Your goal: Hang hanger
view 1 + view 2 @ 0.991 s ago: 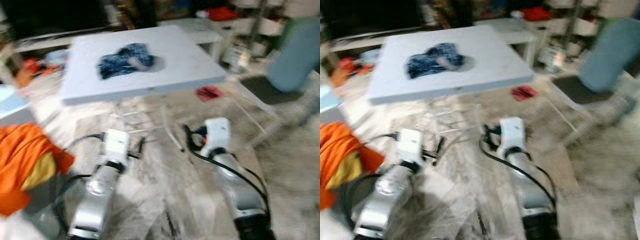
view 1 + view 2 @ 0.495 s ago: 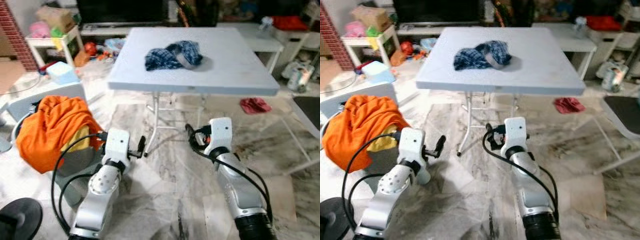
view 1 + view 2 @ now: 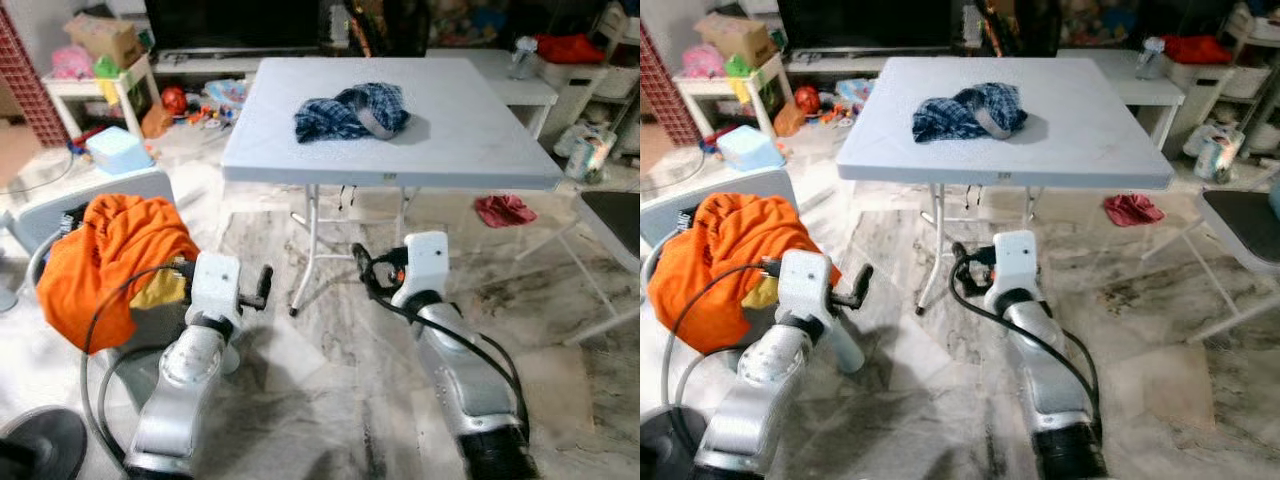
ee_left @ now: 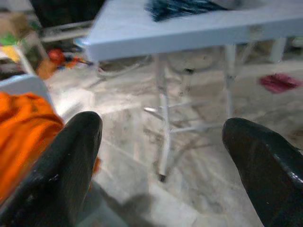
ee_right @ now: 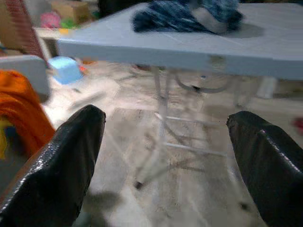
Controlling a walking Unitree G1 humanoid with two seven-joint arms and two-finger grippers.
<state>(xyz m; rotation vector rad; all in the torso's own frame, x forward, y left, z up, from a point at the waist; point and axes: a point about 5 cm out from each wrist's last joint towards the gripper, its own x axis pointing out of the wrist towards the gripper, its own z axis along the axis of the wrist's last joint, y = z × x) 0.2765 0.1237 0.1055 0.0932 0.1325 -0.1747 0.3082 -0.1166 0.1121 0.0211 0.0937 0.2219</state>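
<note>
Open room: the marble floor [image 3: 330, 400] between the robot and the table [image 3: 480, 140] is open ahead of both arms. The table's near edge runs across the view just beyond the grippers; its folding legs [image 3: 312, 245] stand under that edge, between the two grippers in line of sight. To the left, an orange cloth [image 3: 115, 250] is heaped on a grey seat [image 3: 60, 205], close beside the left arm. To the right, a dark chair [image 3: 1240, 215] is cut off by the frame edge. A red rag [image 3: 505, 209] lies on the floor under the table's right side.

Left gripper [image 4: 161, 142]: held low before the table, fingers spread wide, nothing between them.

Right gripper [image 5: 165, 137]: same height, pointing at the table legs, fingers spread wide, nothing between them.

Task item: a hanger cannot be made out, so its direction and long axis cannot be told. A blue checked shirt [image 3: 345, 112] lies crumpled on the tabletop, near the middle, slightly left of centre, its long side running left to right. A grey band shows at its right end; what it is cannot be told.

Limits: the shirt is blurred in both wrist views, and the clutter behind the table is too small to identify.
</note>
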